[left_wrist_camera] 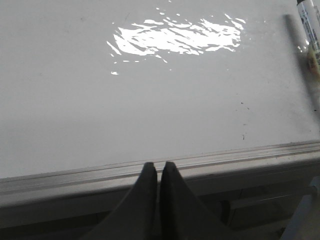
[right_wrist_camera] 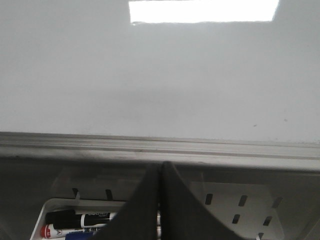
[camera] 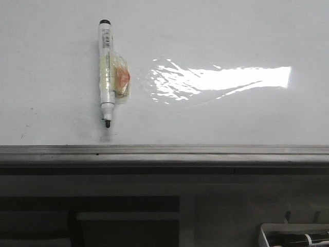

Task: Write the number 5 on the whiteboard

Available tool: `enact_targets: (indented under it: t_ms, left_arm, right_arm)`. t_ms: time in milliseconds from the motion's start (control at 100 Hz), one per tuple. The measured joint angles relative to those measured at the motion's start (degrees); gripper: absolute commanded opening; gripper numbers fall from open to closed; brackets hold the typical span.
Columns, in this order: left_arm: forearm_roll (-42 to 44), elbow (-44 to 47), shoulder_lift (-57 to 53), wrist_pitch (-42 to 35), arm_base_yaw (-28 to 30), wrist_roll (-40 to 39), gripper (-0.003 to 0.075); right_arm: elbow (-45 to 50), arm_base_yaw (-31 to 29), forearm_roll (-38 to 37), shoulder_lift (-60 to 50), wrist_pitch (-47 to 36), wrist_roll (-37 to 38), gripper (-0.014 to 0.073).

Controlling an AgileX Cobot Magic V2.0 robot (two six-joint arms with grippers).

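Note:
The whiteboard (camera: 231,31) lies flat and glossy, with a bright glare patch (camera: 226,80). No number 5 shows on it in any view. A white marker (camera: 107,72) lies on the board at the left, its dark tip uncapped and pointing at the near edge rail (camera: 164,150); clear tape with an orange patch wraps its middle. One end of the marker (left_wrist_camera: 311,30) shows in the left wrist view. My left gripper (left_wrist_camera: 158,167) is shut and empty, over the rail. Over the tray below the rail, my right gripper (right_wrist_camera: 160,167) is likewise shut on nothing. Neither gripper appears in the front view.
A white perforated tray (right_wrist_camera: 240,210) with several markers (right_wrist_camera: 75,220) sits below the board's near edge at the right, also in the front view (camera: 295,236). A dark grey panel with a recess (camera: 103,216) lies below the rail. Tiny dark specks (left_wrist_camera: 243,135) dot the board.

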Motion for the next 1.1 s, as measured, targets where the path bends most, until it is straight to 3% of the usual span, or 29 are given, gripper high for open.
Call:
enact_targets:
  t_ms: [330, 430, 580, 790, 940, 1100]
  left_arm:
    - [1.6, 0.0, 0.0, -0.5, 0.0, 0.0, -0.0020]
    - [-9.0, 0.0, 0.0, -3.2, 0.0, -0.4, -0.0020]
    - [-27.1, 0.0, 0.0, -9.0, 0.0, -0.8, -0.0020]
    - [-39.1, 0.0, 0.0, -12.6, 0.0, -0.9, -0.0020]
    - [-38.8, -0.4, 0.0, -12.5, 0.0, -0.4, -0.0021]
    - [-28.8, -6.5, 1.3, -5.7, 0.0, 0.5, -0.0017]
  right_arm:
    - [0.1, 0.0, -0.4, 0.0, -1.8, 0.0, -0.0062]
    - [0.2, 0.0, 1.3, 0.0, -8.4, 0.0, -0.0062]
    - [0.2, 0.0, 13.0, 0.0, -22.5, 0.0, -0.0062]
    - [0.2, 0.0, 22.3, 0.0, -25.4, 0.0, -0.0062]
    - [-0.2, 0.0, 23.2, 0.0, -24.7, 0.0, -0.0061]
    - [-7.8, 0.0, 22.7, 0.8, -15.5, 0.0, -0.0060]
